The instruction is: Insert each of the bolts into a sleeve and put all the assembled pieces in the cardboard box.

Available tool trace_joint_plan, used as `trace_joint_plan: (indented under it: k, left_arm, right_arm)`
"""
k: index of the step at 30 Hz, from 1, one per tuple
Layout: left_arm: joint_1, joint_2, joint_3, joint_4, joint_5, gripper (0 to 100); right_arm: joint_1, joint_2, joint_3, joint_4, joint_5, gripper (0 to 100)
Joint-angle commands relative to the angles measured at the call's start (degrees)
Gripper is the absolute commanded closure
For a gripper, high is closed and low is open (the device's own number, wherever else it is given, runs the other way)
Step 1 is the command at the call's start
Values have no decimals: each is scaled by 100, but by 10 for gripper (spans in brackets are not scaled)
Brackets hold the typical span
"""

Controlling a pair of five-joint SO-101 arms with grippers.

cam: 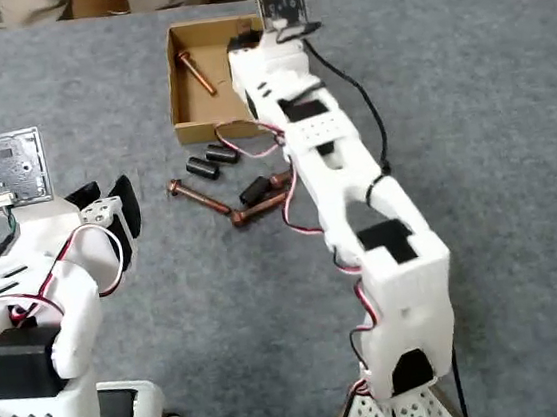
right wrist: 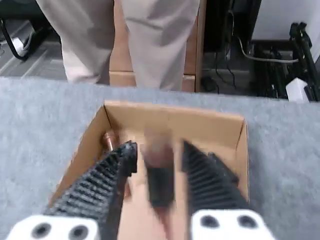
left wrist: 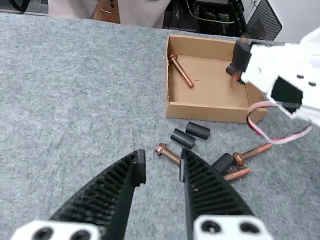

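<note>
The cardboard box stands at the table's far middle with one copper bolt lying in it. My right gripper hangs open over the box, and a blurred bolt in a black sleeve lies loose between its fingers with a gap on each side. My left gripper is open above the mat, short of a loose bolt. Two black sleeves lie in front of the box. A third sleeve lies against two more bolts.
The right arm stretches across the table's middle, over the loose parts' right side, trailing red and white wires. Grey mat covers the table. A person's legs stand beyond the far edge.
</note>
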Motion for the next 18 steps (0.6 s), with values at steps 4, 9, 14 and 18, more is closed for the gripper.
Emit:
trace_joint_plan:
  k: [4,9,14,18]
  left_arm:
    - [-70,-57,-114,35,44,878]
    - [-79,48,-105,44,70,874]
    - [-70,945,-387,281,1011,876]
    - [-26,2193,-932,457,2532,878]
  right_arm:
    - [84,268,-1121,571,-35,766]
    - [92,-40,-1156,1099,-35,769]
    - [84,-884,-1156,2462,-35,943]
    - [75,-1569,-1130,3560,-35,969]
